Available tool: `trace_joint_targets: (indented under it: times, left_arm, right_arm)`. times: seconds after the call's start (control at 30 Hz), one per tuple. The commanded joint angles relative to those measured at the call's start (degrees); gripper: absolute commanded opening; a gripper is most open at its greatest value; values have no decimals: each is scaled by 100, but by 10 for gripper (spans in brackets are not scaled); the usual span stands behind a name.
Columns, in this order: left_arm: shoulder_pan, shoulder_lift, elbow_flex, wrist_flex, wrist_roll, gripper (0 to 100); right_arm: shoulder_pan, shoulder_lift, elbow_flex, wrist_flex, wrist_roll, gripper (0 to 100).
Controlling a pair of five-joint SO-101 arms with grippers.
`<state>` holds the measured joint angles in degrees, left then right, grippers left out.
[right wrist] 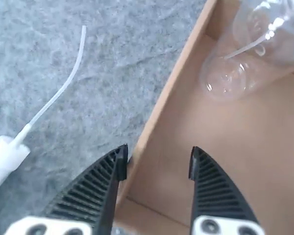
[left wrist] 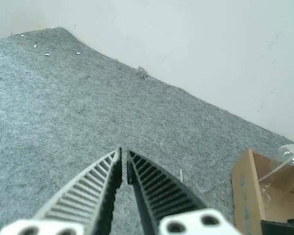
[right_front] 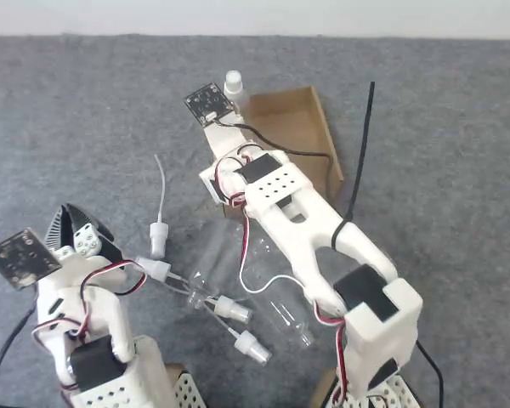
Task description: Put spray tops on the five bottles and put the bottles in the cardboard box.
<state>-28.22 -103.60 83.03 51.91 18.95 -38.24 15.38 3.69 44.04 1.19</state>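
Since one bottle (right wrist: 245, 49) with its spray tube inside is seen resting in the cardboard box (right_front: 293, 136), about a fifth of the task is judged done. The right end effector (right wrist: 158, 149) is held half open and empty, astride the box wall. The left end effector (left wrist: 124, 152) is almost closed on nothing. Other clear bottles (right_front: 206, 268) and loose spray tops (right_front: 158, 236) are left on the table (right_front: 68, 127) between the arms.

The right arm (right_front: 297, 221) covers part of the cardboard box (right_front: 293, 119) from above; I cannot count the clear bottles (right_front: 208, 263) under it. The boxed bottle (right wrist: 255, 44) runs past the right wrist view's edge.
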Motion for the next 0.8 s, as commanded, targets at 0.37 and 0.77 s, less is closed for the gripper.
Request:
trace_joint_targets:
  times: [0.37, 0.77]
  left_arm:
    - [-26, -88, -48, -193, -35, 13]
    - [-26, -88, -40, -193, -35, 13]
  right_arm:
    - [-48, -1560, -53, 1174, 132, 166]
    - [-57, -2747, -26, 3099, 97, 166]
